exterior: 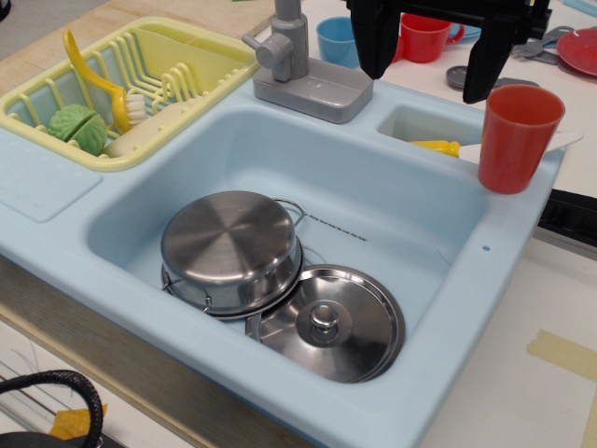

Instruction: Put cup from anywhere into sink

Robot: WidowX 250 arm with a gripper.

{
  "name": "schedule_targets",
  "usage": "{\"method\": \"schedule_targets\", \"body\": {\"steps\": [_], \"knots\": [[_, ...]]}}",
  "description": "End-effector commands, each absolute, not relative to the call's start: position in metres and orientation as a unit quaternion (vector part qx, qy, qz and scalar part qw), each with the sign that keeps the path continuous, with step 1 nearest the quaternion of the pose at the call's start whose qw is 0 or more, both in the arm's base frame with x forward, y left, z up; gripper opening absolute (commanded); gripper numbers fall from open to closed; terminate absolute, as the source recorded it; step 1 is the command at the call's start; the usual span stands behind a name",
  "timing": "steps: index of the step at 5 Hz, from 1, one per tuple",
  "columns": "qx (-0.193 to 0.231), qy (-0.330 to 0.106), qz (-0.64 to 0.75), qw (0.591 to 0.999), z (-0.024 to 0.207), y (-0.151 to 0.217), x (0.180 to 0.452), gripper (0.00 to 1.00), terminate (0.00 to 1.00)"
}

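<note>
In the single view, the tall red plastic cup [518,137] is standing upright on the right rim of the light blue plastic sink [457,308], while the black gripper [437,58] is hanging above and just left of it with its two fingers spread wide and holding nothing. An upturned steel pot [230,249] and a steel lid [328,323] are lying in the basin, and a grey faucet [298,61], a yellow dish rack [131,79], a small blue cup [336,39] and a red mug [427,37] are sitting behind. The gripper's top is running out of frame, partly hiding the mug.
</note>
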State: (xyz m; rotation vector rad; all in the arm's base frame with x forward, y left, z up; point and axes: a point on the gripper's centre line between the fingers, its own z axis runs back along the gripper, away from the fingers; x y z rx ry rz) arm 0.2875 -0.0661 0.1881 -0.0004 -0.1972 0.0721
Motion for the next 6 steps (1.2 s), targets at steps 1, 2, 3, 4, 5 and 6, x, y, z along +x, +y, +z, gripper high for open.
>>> {"method": "schedule_targets", "body": {"steps": [1,2,3,4,5,6], "knots": [[0.000,-0.098,0.036,0.994,0.188,-0.066,0.288,1.00,0.00],[0.000,-0.102,0.030,0.994,0.197,-0.068,0.295,1.00,0.00],[0.000,-0.110,0.026,0.994,0.198,-0.066,0.300,1.00,0.00],[-0.001,-0.114,0.021,0.993,0.199,-0.067,0.310,1.00,0.00],[-0.008,-0.123,0.025,0.992,0.197,-0.072,0.317,1.00,0.00],[-0.015,-0.129,0.031,0.991,0.194,-0.080,0.320,1.00,0.00]]}}
